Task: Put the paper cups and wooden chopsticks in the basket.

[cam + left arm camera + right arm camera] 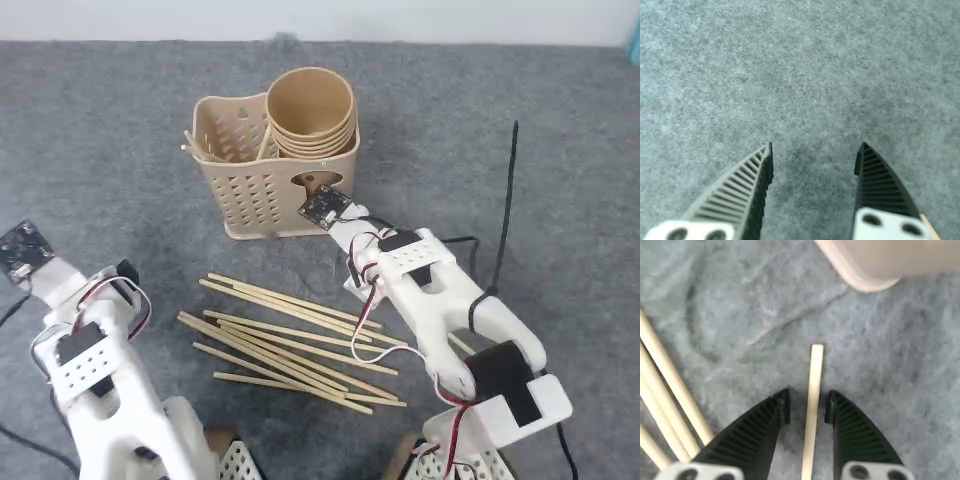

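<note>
The beige basket point(255, 195) stood at 12 o'clock from the loose wooden chopsticks point(290, 340) scattered on the grey carpet point(520, 90), and the stacked paper cups point(310, 100) sat in its 3 o'clock half. The right gripper point(808, 392), at about 1 o'clock from that pile and just by the basket's foot, had its claw narrowly parted on either side of a single chopstick point(816, 360) without clearly pressing it. The left gripper point(816, 150), around 9 o'clock from the pile, hung spread wide over the carpet.

Cups point(310, 105) in basket point(250, 195), most chopsticks point(290, 340) outside
</note>
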Action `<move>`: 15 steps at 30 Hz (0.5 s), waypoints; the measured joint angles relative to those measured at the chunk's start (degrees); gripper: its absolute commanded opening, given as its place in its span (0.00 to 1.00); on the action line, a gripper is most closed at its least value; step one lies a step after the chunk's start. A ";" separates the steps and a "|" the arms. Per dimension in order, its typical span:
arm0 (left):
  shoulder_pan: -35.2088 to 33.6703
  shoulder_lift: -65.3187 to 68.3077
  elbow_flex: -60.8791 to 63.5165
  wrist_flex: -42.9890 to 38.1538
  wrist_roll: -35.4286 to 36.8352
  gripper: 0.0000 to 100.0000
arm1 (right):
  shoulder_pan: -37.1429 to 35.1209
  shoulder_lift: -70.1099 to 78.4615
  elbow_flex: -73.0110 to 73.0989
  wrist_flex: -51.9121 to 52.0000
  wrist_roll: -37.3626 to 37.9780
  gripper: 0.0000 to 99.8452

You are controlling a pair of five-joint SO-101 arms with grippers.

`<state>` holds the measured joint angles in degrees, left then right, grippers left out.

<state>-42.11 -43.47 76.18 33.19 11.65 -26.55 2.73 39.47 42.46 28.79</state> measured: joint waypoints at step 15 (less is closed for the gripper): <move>0.00 0.00 0.00 0.00 0.00 0.26 | -4.66 -19.16 -4.04 24.79 0.00 0.01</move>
<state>-42.11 -43.47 76.18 33.19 11.65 -31.21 -16.44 35.43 67.25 28.79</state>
